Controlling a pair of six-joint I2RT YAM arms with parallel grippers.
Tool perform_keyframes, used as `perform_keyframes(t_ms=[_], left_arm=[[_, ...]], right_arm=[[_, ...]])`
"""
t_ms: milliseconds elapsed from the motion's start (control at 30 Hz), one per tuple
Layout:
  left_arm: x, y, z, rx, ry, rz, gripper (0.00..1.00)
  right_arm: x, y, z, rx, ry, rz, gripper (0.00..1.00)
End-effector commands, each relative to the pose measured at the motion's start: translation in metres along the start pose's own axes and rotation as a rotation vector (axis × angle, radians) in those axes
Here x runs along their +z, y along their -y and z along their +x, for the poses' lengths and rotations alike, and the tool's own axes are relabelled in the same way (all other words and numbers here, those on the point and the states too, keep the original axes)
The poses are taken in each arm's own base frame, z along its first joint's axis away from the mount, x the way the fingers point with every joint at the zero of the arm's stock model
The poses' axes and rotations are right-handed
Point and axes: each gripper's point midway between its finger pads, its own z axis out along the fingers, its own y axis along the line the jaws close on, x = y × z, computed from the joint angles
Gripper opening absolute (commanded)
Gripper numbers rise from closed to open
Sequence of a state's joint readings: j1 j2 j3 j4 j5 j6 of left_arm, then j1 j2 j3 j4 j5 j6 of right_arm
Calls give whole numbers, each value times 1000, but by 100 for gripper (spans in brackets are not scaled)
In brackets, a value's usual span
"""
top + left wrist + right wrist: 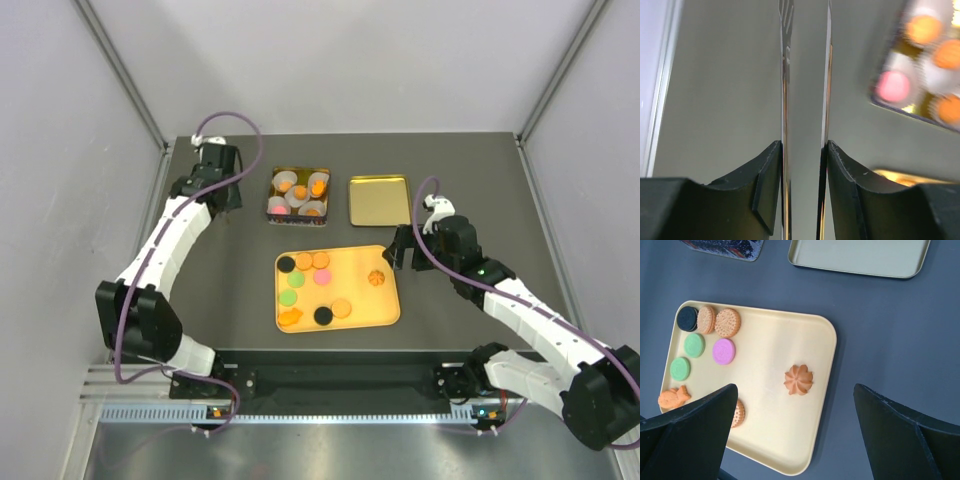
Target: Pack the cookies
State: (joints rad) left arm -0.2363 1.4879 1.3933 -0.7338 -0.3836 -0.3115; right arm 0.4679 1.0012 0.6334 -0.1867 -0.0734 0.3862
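Several cookies lie on the yellow tray (352,300): black, tan, green and pink discs at its left, an orange flower-shaped cookie (376,278) at its right, also in the right wrist view (799,379). My right gripper (401,250) hangs open and empty over the tray's right edge (795,390). The gold tin (299,194) holds white paper cups with orange and pink cookies (893,86) in them. My left gripper (226,196) is left of the tin, shut on metal tongs (785,100) whose two blades stand a little apart.
The tin's gold lid (379,200) lies open side up right of the tin, also in the right wrist view (860,255). Grey walls close in the dark table on three sides.
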Motion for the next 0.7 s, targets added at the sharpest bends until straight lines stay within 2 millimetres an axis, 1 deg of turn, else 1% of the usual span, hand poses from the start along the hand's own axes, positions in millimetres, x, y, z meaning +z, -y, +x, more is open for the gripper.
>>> perform_keyframes(t_ms=[0, 33, 67, 100, 167, 200, 233, 267, 300, 367, 400, 467, 533, 567, 667], left_arm=[[35, -16, 7, -140, 17, -31, 45], [47, -13, 8, -176, 25, -18, 47], [58, -18, 14, -195, 9, -32, 47], [73, -18, 30, -194, -30, -46, 48], [89, -24, 40, -203, -55, -77, 48], [100, -26, 55, -204, -93, -96, 47], [105, -28, 59, -217, -102, -99, 47], [109, -32, 63, -233, -110, -107, 47], [113, -34, 74, -249, -129, -120, 47], [116, -39, 81, -276, -142, -130, 48], [119, -42, 88, -284, -159, -144, 49], [121, -47, 96, -283, -185, -158, 54], [124, -50, 103, -271, -208, -171, 56], [124, -51, 104, -265, -209, -177, 62], [124, -53, 106, -250, -217, -185, 70]], right_arm=[[-5, -5, -18, -3, 70, -21, 100], [-5, -5, -19, -2, 72, -21, 100], [-6, -5, -20, -2, 76, -22, 100], [-6, -5, -20, -4, 78, -22, 100], [-8, -6, -21, -5, 85, -24, 100], [-8, -5, -19, -3, 82, -23, 100], [-9, -6, -20, -5, 85, -26, 100], [-9, -6, -21, -5, 88, -29, 100], [-9, -6, -20, -5, 86, -28, 100], [-9, -6, -20, -5, 84, -27, 100], [-9, -5, -19, -3, 83, -25, 100], [-8, -5, -19, -4, 82, -25, 100], [-9, -5, -19, -3, 80, -22, 100], [-8, -4, -19, -4, 79, -19, 100], [-8, -2, -18, -4, 71, -11, 100]])
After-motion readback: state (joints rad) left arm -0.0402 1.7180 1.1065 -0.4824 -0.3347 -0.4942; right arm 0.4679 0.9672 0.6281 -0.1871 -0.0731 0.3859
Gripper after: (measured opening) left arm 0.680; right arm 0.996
